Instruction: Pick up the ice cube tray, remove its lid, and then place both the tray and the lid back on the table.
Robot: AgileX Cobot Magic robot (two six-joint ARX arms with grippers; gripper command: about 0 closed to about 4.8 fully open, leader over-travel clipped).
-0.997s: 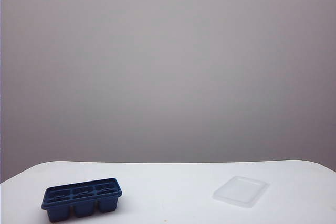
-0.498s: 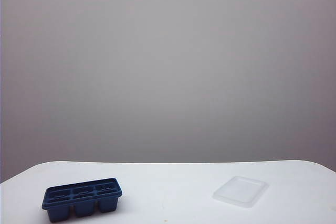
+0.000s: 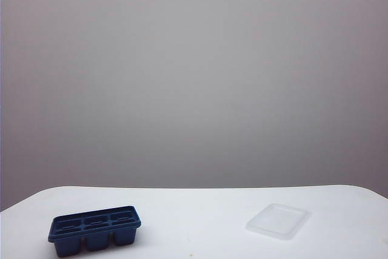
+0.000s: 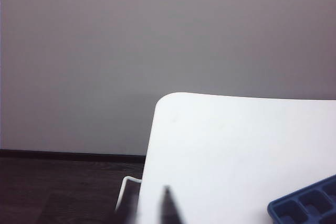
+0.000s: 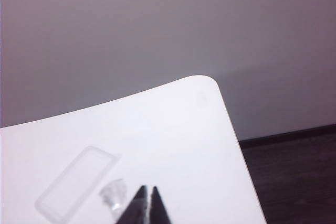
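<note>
Nothing's shifted in ext view vs earlier: tray (image 3: 94, 230) lower left, lid (image 3: 278, 221) lower right, apart on table (image 3: 200, 222) — task prob. done; right gripper (image 5: 146, 198) pinched empty, left gripper (image 4: 167, 203) blurry, can't tell.

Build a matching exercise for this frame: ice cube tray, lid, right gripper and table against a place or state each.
1. ice cube tray
2. lid
3. right gripper
4. table

A. shut, holding nothing
B. white, bears both other things
C. translucent, lying flat at the right of the exterior view
D. dark blue, uncovered, at the left of the exterior view

Pairs: 1-D, 2-C, 3-A, 4-B
</note>
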